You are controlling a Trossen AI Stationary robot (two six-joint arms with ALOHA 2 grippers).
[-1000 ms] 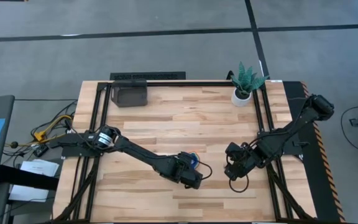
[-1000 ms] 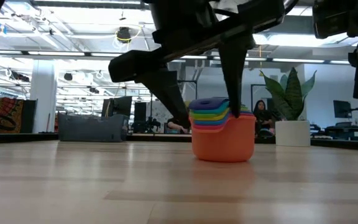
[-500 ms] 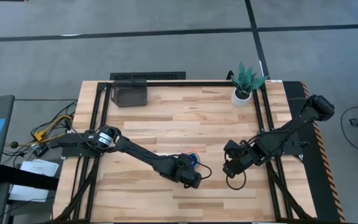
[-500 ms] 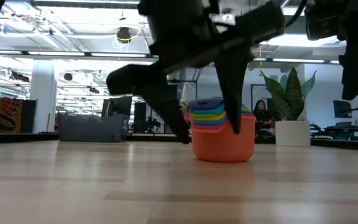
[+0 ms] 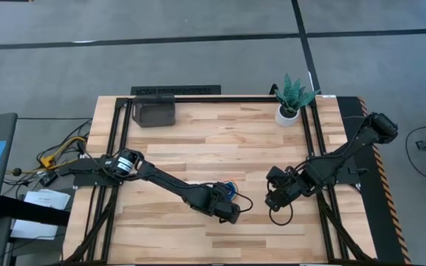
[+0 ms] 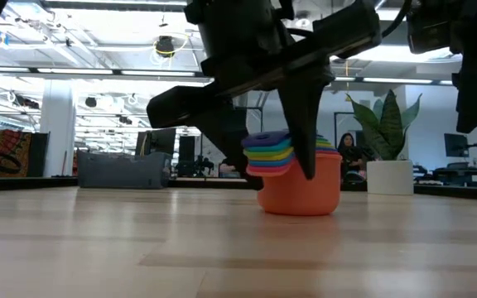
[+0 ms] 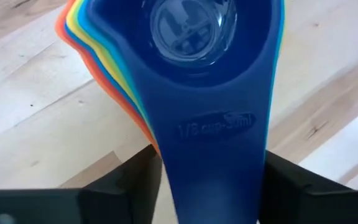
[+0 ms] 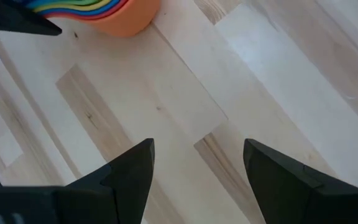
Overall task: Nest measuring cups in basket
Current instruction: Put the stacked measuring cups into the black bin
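Observation:
The measuring cups (image 6: 298, 178) stand nested near the table's middle. The orange one is outermost with its base on the wood, and yellow, green and blue ones sit inside it. In the left wrist view the dark blue cup (image 7: 191, 31) is on top. My left gripper (image 6: 280, 170) is closing around the stacked handles; from above it covers most of the stack (image 5: 230, 189). My right gripper (image 5: 272, 201) hangs open and empty to the right of the stack, above bare wood (image 8: 197, 162). The basket (image 5: 156, 111) stands at the far left. My left gripper has the fanned stack of handles (image 7: 213, 155) between its two fingers, one at each long edge. The fingers (image 6: 305, 149) slant down from above on the handle side of the cups. The inner cups sit tilted in the orange cup, whose base (image 6: 301, 207) is on the table.
A white pot with a green plant (image 5: 291, 100) stands at the far right of the table. The black frame rails (image 5: 120, 125) run along the table's sides. Bare wood lies between the cups and the basket.
My left gripper has sunk a little around the handles, and its fingers have drawn together towards them. The inner cups, level before, now tilt inside the orange cup, which stays on the table.

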